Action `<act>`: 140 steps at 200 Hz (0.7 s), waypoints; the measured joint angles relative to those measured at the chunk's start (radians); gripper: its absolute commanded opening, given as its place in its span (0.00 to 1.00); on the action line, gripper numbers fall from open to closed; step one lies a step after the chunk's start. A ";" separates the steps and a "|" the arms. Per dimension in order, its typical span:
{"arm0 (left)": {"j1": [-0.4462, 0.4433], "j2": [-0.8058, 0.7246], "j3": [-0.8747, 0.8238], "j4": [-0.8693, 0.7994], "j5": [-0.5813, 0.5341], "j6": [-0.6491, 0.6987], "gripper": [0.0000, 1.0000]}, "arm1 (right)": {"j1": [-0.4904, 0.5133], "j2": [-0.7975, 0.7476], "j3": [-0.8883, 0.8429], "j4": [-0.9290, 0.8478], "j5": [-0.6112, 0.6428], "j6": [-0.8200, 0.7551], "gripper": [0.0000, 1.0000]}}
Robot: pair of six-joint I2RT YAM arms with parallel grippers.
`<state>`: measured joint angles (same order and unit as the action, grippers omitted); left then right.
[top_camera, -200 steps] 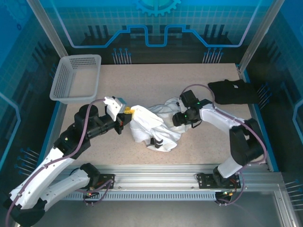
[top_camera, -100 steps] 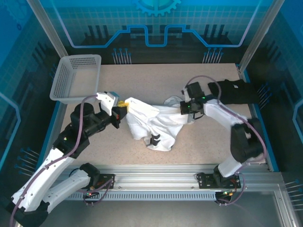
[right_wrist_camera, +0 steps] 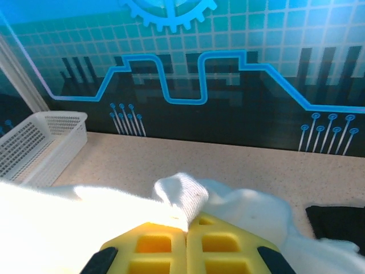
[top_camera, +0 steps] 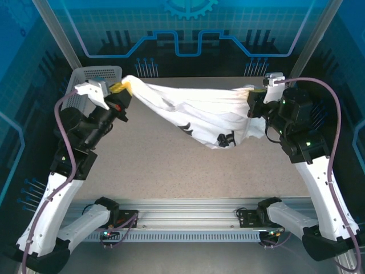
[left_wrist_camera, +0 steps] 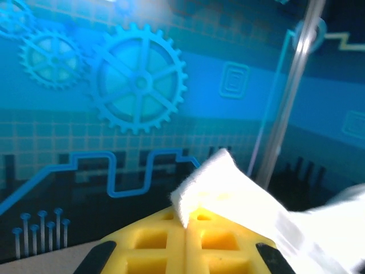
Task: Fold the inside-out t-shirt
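Observation:
The inside-out t-shirt [top_camera: 194, 114] is a white wrinkled cloth with small dark marks, stretched in the air between both arms above the table's far half and sagging toward the right. My left gripper [top_camera: 121, 90] is shut on its left end, near the basket. In the left wrist view a white fold of the t-shirt [left_wrist_camera: 228, 182] is pinched between the yellow pads [left_wrist_camera: 154, 242], with my left gripper [left_wrist_camera: 188, 225] closed tight. My right gripper [top_camera: 251, 101] is shut on the right end. In the right wrist view the t-shirt [right_wrist_camera: 179, 194] bunches over my right gripper [right_wrist_camera: 187, 228].
A white mesh basket [top_camera: 85, 77] stands at the table's back left, right behind the left gripper, and appears too in the right wrist view as the basket [right_wrist_camera: 34, 145]. A black folded garment [right_wrist_camera: 336, 220] lies at the back right. Metal posts frame the table [top_camera: 171, 165].
Both arms have lifted and pulled apart, raising the t-shirt off the table and stretching it wide. The right gripper closed on the cloth's right end within the last second.

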<state>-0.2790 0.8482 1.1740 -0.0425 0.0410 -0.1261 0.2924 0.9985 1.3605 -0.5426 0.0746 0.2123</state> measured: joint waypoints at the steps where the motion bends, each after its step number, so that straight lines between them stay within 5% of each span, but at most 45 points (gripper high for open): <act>1: 0.003 0.001 0.000 0.000 0.000 -0.001 0.00 | 0.002 0.000 -0.001 0.000 0.000 0.000 0.01; 67: 0.101 0.078 -0.115 -0.027 0.055 -0.087 0.00 | 0.056 0.150 -0.270 0.005 -0.004 0.059 0.12; 140: 0.133 0.106 -0.163 -0.127 0.114 -0.142 0.00 | 0.056 0.441 -0.219 0.011 0.004 0.039 0.30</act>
<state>-0.1459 0.9539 1.0115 -0.1692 0.1551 -0.2684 0.3489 1.4391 1.1412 -0.5320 0.0788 0.2508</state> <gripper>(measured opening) 0.053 0.267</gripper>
